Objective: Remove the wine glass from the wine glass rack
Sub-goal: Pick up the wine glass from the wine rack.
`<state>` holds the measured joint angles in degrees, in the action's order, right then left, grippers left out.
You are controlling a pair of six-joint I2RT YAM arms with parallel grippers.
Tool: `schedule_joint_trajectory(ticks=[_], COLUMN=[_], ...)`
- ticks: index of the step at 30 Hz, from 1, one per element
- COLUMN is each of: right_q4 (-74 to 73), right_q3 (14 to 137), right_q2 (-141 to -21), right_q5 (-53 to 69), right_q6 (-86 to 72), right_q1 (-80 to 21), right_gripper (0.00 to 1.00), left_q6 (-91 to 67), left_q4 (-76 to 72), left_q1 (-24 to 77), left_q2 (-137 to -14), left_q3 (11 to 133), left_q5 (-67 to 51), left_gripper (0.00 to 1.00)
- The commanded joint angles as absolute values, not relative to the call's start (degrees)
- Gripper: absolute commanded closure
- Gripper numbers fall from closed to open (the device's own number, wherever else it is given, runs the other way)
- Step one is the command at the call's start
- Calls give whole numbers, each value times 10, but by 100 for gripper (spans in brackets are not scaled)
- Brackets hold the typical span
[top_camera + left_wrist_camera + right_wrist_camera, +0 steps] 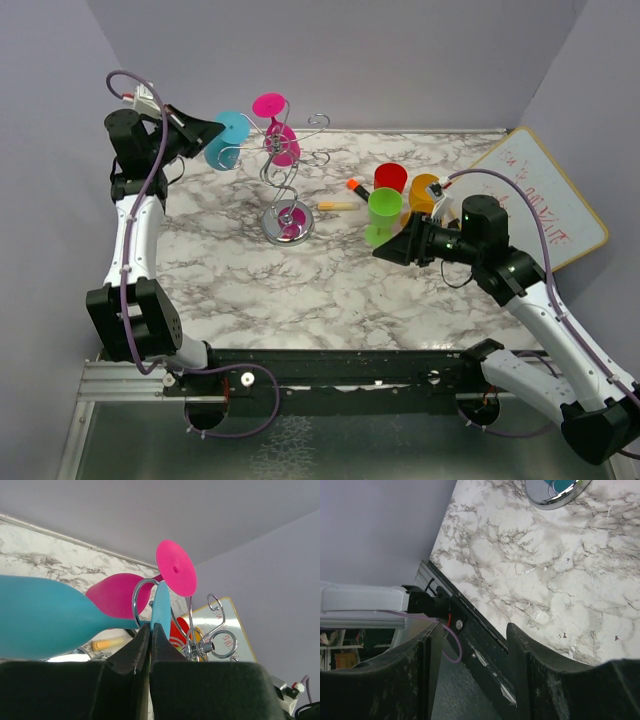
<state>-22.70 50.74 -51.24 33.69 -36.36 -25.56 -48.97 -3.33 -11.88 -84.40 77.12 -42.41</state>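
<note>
counted around the wine glass rack (288, 195): two wine glasses, three cups, two pen-like sticks, one whiteboard, two hands.

at the rack's top, on its left side: a blue wine glass (228, 140), hung bowl down, with a chrome loop of the rack curled over the stem right beside the thin round foot. cannot tell from the left wrist view whether hooked through that loop or only crossing it. also at the top, closer to the twisted stem: a pink wine glass (281, 143), hung bowl down, foot uppermost.

just left of the rack's top: the left hand (212, 135), fingers all but closed, pinching the edge of the blue glass's foot between them.

well to the right of the rack's round base, high over the marbled worktop (250, 280): the right hand (385, 250), fingers parted wide, nothing between them. in the right wrist view, only marble and the dark near rail behind the gap, with the rack's mirror-like base at the top edge.

right of the rack, standing close together: one red cup (390, 180), one orange cup (425, 190), one green cup (384, 215), the green nearest the right hand.

between rack and cups, lying flat: an orange marker (355, 184) with a dark end, and a pale yellow stick (337, 205).

farther right than the cups: a whiteboard (545, 200) with red handwriting, too faint to read.
</note>
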Motion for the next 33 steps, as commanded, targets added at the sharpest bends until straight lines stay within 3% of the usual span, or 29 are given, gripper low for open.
schedule_joint_trajectory(ticks=[1, 10, 15, 29, 33], right_q4=[-257, -257, -256, -285, -280], right_q3=[518, 490, 475, 470, 464], right_q2=[-499, -467, -442, -432, -420], right_q5=[312, 285, 245, 202, 191], right_q6=[-362, -385, -391, -369, -379], right_q1=[-259, -259, -259, -259, -259], right_gripper=[41, 36, 31, 28, 22], left_q6=[-525, -657, -682, -755, -802], left_q4=[-59, -158, -159, -216, -269], left_q1=[-121, -121, -122, -122, -122], left_q2=[-833, -841, -811, -805, -808], left_q3=[748, 711, 681, 655, 628], left_q5=[-413, -423, -355, -341, -347], left_gripper=[100, 100, 100, 100, 100])
